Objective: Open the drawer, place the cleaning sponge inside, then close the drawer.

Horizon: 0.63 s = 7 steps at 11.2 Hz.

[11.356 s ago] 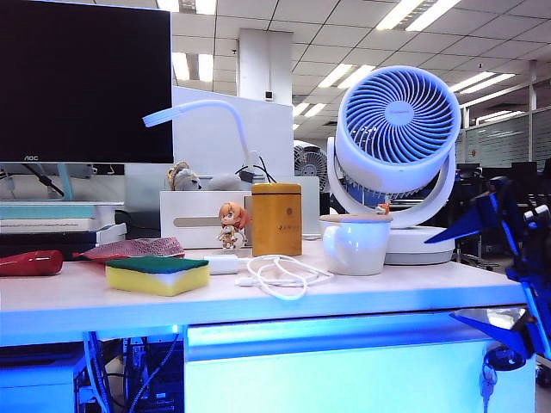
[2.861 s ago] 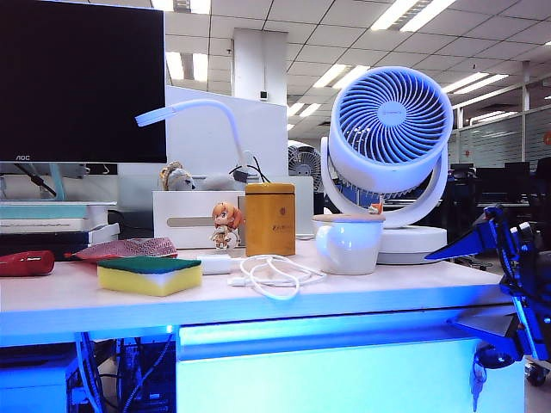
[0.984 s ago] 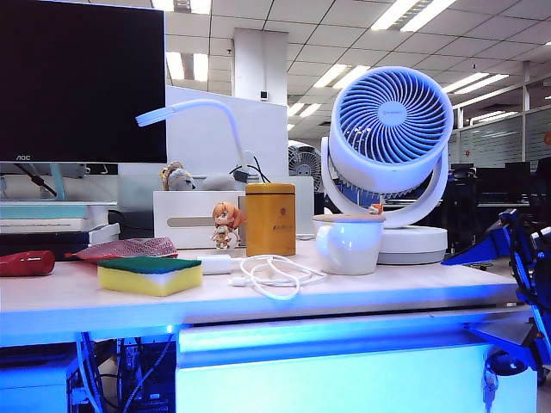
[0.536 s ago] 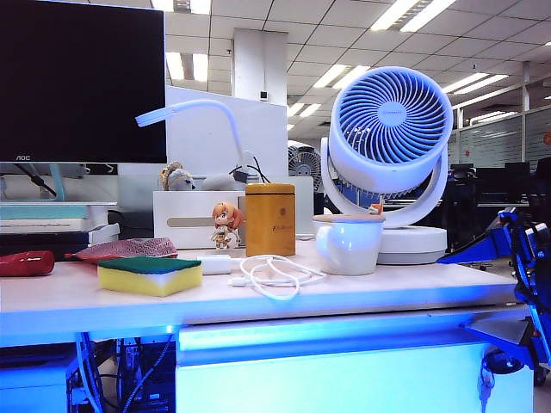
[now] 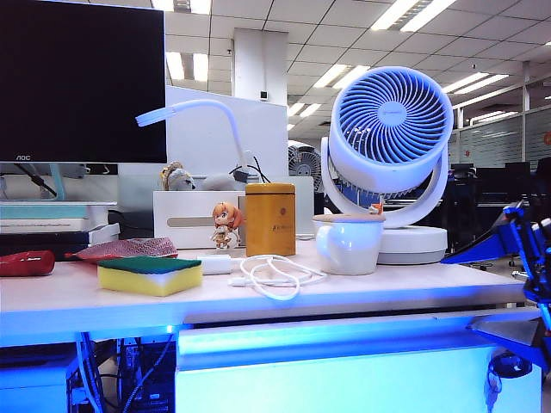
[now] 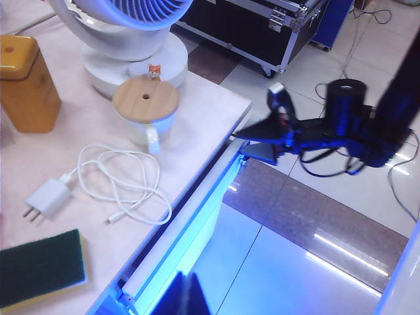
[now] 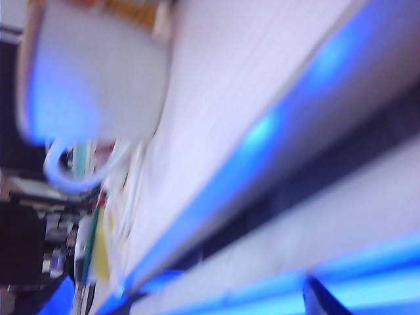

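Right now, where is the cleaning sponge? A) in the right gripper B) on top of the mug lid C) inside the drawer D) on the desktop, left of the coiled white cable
D: the cleaning sponge lies flat on the desktop, left of the white cable, with no gripper touching it.

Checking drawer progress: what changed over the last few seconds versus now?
The right gripper, jaws open at the desk's right end, drifted slightly rightward and up. Nothing grasped or released. The drawer looks slightly open, further out than before; cleaning sponge unmoved; left gripper shut, unmoved.

Yellow-and-green cleaning sponge (image 5: 152,275), blue-lit white drawer (image 5: 344,379) (glowing), amber canister (image 5: 270,218), white mug (image 5: 349,243).
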{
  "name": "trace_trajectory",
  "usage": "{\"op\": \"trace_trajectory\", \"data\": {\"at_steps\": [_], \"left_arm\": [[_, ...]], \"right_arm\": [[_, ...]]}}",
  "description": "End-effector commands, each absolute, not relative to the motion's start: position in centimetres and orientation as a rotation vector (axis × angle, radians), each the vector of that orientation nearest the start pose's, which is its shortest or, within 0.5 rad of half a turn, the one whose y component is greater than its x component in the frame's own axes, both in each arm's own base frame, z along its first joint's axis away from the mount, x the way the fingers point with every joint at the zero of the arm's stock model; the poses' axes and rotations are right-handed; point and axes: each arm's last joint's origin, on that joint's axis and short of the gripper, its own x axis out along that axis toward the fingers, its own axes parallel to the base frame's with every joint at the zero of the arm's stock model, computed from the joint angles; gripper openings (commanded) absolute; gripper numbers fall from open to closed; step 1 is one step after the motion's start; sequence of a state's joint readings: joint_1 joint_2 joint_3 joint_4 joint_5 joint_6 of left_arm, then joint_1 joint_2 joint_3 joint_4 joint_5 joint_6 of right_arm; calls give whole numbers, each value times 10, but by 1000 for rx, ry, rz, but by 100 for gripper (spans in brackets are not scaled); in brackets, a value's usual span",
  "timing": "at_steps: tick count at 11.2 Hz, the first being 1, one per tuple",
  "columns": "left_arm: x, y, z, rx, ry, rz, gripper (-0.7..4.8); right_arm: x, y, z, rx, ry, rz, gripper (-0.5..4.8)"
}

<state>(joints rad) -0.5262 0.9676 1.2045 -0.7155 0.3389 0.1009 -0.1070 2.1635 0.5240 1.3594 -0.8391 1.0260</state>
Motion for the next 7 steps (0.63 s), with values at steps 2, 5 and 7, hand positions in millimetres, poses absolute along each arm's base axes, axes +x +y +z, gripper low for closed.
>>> {"op": "trace_trajectory", "data": {"at_steps": [2,5,7], "left_arm": [[149,-98,394,141,446,-879,-5],[149,-98,394,141,446,-879,-5],[149,-98,394,141,445,-879,-5]], "right_arm": [[268,-8,52,1053,601,544,466],[269,-7,90,965,466,609,466],[270,-7,116,947,380,636,466]]}}
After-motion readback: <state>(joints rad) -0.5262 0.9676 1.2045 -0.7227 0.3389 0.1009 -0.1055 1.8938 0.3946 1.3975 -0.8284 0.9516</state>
